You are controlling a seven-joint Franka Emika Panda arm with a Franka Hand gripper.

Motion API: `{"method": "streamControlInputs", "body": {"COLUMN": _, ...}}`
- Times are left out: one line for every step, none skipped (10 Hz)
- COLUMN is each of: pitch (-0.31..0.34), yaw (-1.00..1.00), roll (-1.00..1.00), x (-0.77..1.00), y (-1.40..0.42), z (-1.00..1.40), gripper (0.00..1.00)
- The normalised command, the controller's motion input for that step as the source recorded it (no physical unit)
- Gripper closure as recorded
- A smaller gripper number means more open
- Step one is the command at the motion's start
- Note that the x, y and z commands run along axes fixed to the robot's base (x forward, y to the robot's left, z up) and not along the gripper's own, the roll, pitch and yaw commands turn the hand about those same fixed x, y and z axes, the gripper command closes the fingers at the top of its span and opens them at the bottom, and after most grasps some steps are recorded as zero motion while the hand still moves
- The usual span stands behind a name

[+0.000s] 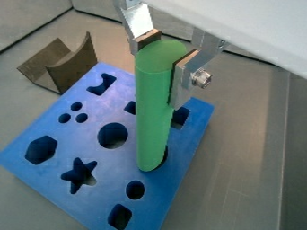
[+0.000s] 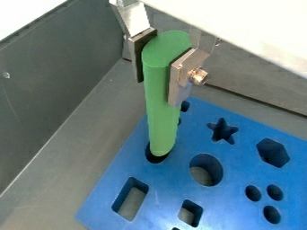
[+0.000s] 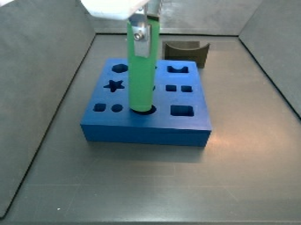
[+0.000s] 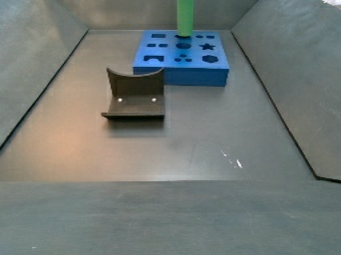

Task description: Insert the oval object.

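Observation:
The oval object is a long bright green rod (image 1: 153,108), seen in both wrist views (image 2: 162,99). It stands upright over the blue block (image 1: 114,162) with shaped holes. Its lower end is just above a hole near one edge of the block (image 2: 162,184). My gripper (image 1: 164,54) is shut on the rod's top, with a silver finger and dark pad pressed on each side (image 2: 162,61). A side view shows rod (image 3: 140,70), gripper (image 3: 143,31) and block (image 3: 147,132). In a side view from afar the rod (image 4: 185,15) rises above the block (image 4: 200,72); the gripper is cut off there.
The dark fixture (image 4: 134,97) stands on the grey floor apart from the block, also visible in a wrist view (image 1: 57,63) and a side view (image 3: 186,53). Grey walls (image 2: 48,99) enclose the floor. Other holes in the block include a star, a hexagon and a circle.

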Motion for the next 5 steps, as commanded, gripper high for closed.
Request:
{"method": "streamControlInputs", "body": {"pitch": 0.000, "yaw": 0.05, "roll": 0.03, "x": 0.13, "y": -0.05, "z": -0.22, "gripper": 1.00}}
{"method": "streamControlInputs", "body": {"pitch": 0.000, "yaw": 0.06, "roll": 0.03, "x": 0.18, "y": -0.03, "z": -0.23, "gripper": 1.00}}
{"method": "streamControlInputs", "body": {"pitch": 0.000, "yaw": 0.05, "roll": 0.03, "x": 0.23, "y": -0.01, "z": -0.26, "gripper": 1.00}}
{"method": "streamControlInputs", "body": {"pitch": 0.010, "yaw": 0.05, "roll": 0.06, "x": 0.25, "y": 0.00, "z": -0.25, "gripper": 1.00}}
{"method": "streamControlInputs", "body": {"pitch": 0.000, "yaw": 0.04, "roll": 0.05, "x": 0.11, "y": 0.00, "z": -0.30, "gripper": 1.00}}
